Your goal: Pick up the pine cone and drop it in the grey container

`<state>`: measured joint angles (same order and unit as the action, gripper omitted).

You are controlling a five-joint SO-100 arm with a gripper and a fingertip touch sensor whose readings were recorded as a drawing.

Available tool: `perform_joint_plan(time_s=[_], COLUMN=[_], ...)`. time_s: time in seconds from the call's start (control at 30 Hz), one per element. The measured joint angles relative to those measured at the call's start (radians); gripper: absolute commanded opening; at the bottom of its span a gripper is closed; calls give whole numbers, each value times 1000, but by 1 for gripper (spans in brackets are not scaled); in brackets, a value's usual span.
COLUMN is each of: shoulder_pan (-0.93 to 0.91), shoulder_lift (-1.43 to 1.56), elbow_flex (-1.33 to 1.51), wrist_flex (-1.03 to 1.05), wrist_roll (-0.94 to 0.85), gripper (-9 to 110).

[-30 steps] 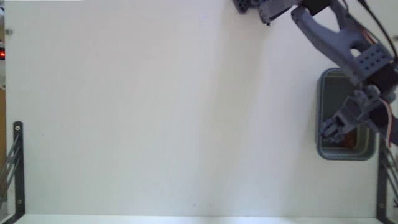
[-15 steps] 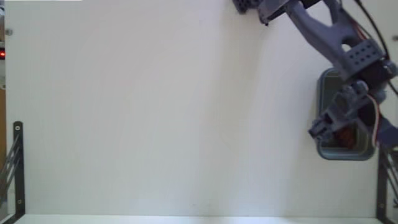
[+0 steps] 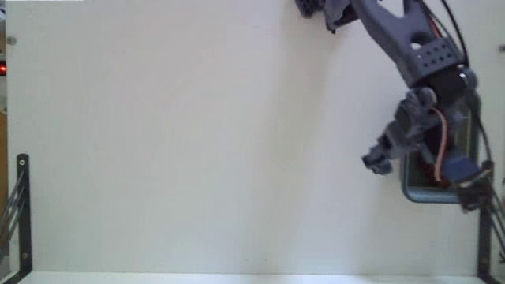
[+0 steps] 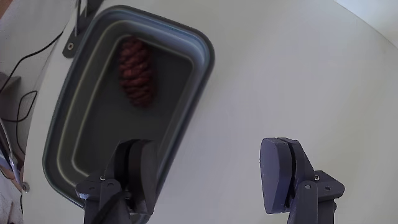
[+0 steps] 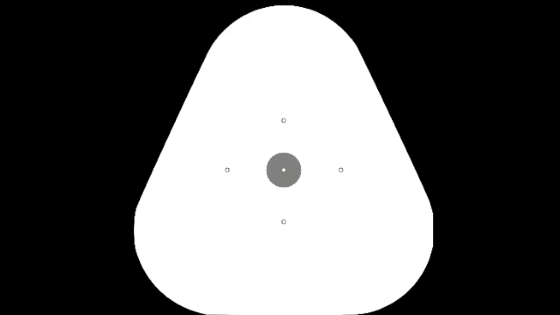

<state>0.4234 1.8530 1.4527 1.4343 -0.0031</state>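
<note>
Two fingers of the gripper (image 4: 214, 180) are seen spread wide apart in the wrist view, with nothing held between them. The left finger (image 4: 140, 171) is seen over the tub's near end, its tip by the rim, and the right finger (image 4: 283, 174) over bare bench (image 4: 298, 81). In the fixed view the arm (image 3: 410, 47) is reached in from the top edge and bent down and to the left, so that the gripper (image 3: 379, 160) is placed over the bench just beside the left rim of the tub (image 3: 410, 191), much of which is covered by the wrist.

One cone (image 4: 136, 73) is seen, lying inside the tub (image 4: 202, 62) on its dark floor, near the end far from the gripper in the wrist view. Its long axis is set roughly along the tub's length, tilted slightly, with the narrower end pointed away from the gripper. In the fixed view the cone cannot be made out with certainty behind the arm.

One tub is counted, set near the right edge of the bench (image 3: 197, 142) in the fixed view. Two dark metal brackets are seen at the lower corners, one at the left (image 3: 21, 213) and one at the right (image 3: 484, 237).
</note>
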Motion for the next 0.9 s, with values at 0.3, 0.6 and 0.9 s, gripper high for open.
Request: perform_joint_plan(time_s=[0.3,0.6,0.9], shoulder_pan=[-104,-198,-285], shoulder_lift=[135,267,390], elbow_flex=[137,264,377], wrist_flex=[0,0,0], wrist_roll=[0,0,-2], gripper=[110,110,110])
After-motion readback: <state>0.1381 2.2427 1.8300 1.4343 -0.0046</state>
